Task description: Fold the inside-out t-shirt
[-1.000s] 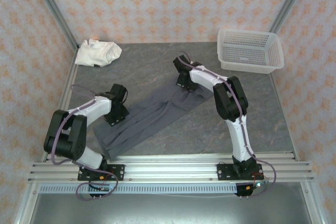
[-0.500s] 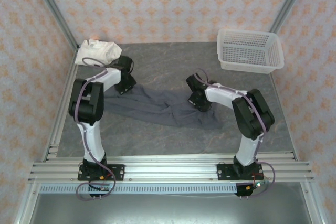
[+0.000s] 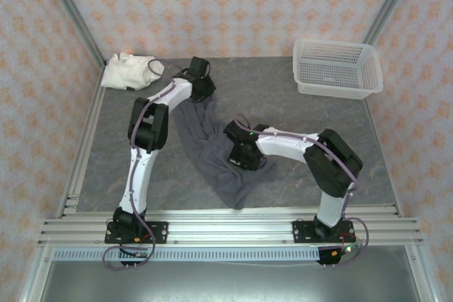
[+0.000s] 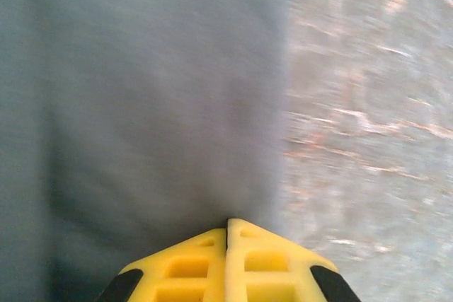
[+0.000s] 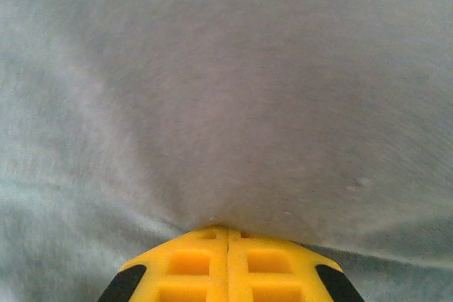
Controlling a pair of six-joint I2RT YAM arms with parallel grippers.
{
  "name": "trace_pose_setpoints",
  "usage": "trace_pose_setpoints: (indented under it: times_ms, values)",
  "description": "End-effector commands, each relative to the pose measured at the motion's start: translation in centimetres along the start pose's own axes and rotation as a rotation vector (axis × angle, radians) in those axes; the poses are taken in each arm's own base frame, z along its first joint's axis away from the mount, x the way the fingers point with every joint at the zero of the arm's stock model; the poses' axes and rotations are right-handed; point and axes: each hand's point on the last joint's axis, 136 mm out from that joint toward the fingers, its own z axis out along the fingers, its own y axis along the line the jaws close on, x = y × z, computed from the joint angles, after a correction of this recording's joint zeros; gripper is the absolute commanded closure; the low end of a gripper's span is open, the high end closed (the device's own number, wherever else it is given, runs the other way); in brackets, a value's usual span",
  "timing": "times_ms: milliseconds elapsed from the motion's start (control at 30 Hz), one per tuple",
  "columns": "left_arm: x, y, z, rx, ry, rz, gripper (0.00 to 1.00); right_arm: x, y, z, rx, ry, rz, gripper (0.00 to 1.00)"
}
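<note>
I see the t-shirt [image 3: 212, 143] lying as a long, bunched strip on the table [image 3: 297, 132]. Its long axis runs from the left claw [image 3: 200, 92] at the far end down towards the near edge, slanting a little to the right. The near end tapers to a blunt point just short of the rail and well to the near side of the right claw [image 3: 244, 155].

My left arm is stretched out. Its upper link stands up from the base, and the forearm reaches away and to the right to the strip's far end. On the left wrist camera the yellow fingers [image 4: 191, 268] are pressed together with the grey cloth drawn into their tips. Shirt lies ahead and to the left of them, bare table to the right.

My right arm is folded back. Its elbow sits over the right side of the table and the forearm lies low, pointing left to the strip's right edge, about halfway along. On the right wrist camera that claw is also clamped on the cloth, and creases fan out from the tips across the fabric ahead.

A cream garment [image 3: 131, 71] lies to the left of the left claw. A white basket [image 3: 338, 68] sits far off to its right.
</note>
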Motion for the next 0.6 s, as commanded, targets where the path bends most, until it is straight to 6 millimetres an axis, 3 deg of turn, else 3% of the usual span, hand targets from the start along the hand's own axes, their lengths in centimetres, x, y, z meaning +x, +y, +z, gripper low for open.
trace_pose_setpoints:
  times_ms: [0, 100, 200, 333, 433, 567]
  values:
    - [-0.8, -4.4, -3.4, 0.095, -0.005, 0.016, 1.00, 1.6, 0.5, -1.9, -0.023, 0.067, -0.074, 1.00]
    - [-3.1, -4.4, -7.6, 0.082, -0.077, 0.033, 1.00, 1.2, 1.2, -4.8, -0.095, 0.007, -0.113, 1.00]
    - [-4.9, -2.1, -11.9, 0.026, -0.120, 0.031, 1.00, -0.1, -0.1, -5.7, -0.067, -0.083, -0.118, 1.00]
    - [-5.9, 4.9, -16.2, -0.141, -0.156, 0.025, 1.00, -2.6, -4.1, -4.4, 0.117, -0.163, -0.131, 1.00]
    - [-5.1, 9.1, -16.8, -0.201, -0.101, 0.036, 1.00, -3.2, -5.2, -3.5, 0.172, -0.148, -0.170, 1.00]
    - [-2.7, 11.6, -14.7, -0.235, 0.041, 0.061, 1.00, -3.2, -5.6, -2.7, 0.187, -0.128, -0.214, 1.00]
